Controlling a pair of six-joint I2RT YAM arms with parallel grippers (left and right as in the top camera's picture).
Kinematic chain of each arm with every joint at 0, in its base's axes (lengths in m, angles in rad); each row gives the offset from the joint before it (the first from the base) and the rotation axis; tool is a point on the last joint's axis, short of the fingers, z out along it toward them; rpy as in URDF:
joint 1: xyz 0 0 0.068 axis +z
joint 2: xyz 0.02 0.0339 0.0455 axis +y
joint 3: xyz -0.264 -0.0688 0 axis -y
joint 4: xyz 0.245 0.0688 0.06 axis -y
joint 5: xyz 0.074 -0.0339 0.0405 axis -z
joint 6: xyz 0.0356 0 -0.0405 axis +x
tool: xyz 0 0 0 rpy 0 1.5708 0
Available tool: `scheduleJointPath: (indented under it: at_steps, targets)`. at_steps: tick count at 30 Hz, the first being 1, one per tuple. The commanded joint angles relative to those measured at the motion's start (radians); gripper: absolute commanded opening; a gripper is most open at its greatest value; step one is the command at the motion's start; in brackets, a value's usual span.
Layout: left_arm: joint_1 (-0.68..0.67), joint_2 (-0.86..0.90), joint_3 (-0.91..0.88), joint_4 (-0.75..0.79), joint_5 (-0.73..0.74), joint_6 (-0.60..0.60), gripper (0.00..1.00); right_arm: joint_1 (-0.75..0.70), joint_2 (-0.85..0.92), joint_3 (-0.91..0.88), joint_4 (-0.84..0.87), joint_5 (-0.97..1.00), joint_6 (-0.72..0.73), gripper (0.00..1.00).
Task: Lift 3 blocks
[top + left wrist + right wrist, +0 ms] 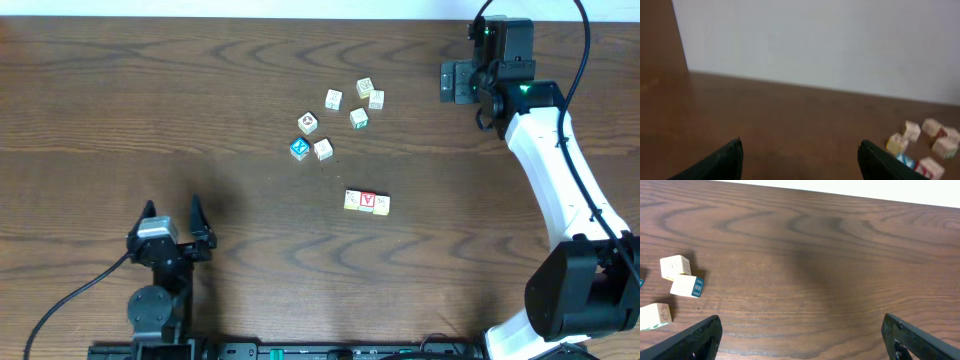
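Bare surface (pixel 150 100) lies between the left claw (pixel 172 206) and the row of three blocks (pixel 367 202), with nothing in that path. From the right claw (pixel 447 83) the way to the row is likewise open wood. A loose cluster of other cubes (pixel 359 118) stands near the row's far side, with the blue-faced cube (pixel 298 149) among the closest.

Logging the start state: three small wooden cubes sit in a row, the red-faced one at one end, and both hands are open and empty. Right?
Not quite: the overhead view shows the red-faced wooden cube in the middle, between the two pale wooden cubes. The rest holds: the left hand and right hand are open and empty.
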Motion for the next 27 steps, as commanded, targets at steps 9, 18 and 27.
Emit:
scheduleJointPath:
  at_steps: [9,18,27]
  targets:
    - [0.031,-0.009,-0.023,-0.111,0.010,-0.063,0.74,-0.009,-0.004,0.006,-0.001,0.013,-0.008,0.99]
    - [-0.011,-0.009,-0.023,-0.110,0.013,-0.063,0.74,-0.009,-0.004,0.006,-0.001,0.013,-0.008,0.99]
    - [-0.010,-0.006,-0.023,-0.110,0.013,-0.063,0.74,-0.009,-0.004,0.006,-0.001,0.013,-0.008,0.99]
